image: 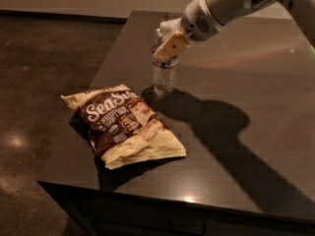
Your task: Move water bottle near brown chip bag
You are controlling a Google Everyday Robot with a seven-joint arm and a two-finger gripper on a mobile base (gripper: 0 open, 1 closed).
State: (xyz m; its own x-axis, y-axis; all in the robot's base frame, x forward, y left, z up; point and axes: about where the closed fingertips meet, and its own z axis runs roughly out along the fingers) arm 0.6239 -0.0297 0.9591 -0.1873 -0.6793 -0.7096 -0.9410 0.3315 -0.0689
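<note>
Tool (170,45) pinches the water bottle (164,77) at its upper body. The bottle is upright, just beside the far right corner of the brown chip bag (123,124). Whether its base touches the worktop (246,132): cannot tell. Judgement: near enough. Lower vertically, seat the base flat, and release gently to avoid tipping.

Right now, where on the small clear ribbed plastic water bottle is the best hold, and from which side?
The water bottle is upright and narrow, so grip across its upper body, coming from the side away from the crinkled brown chip bag. The gripper is clamped at that spot.
</note>
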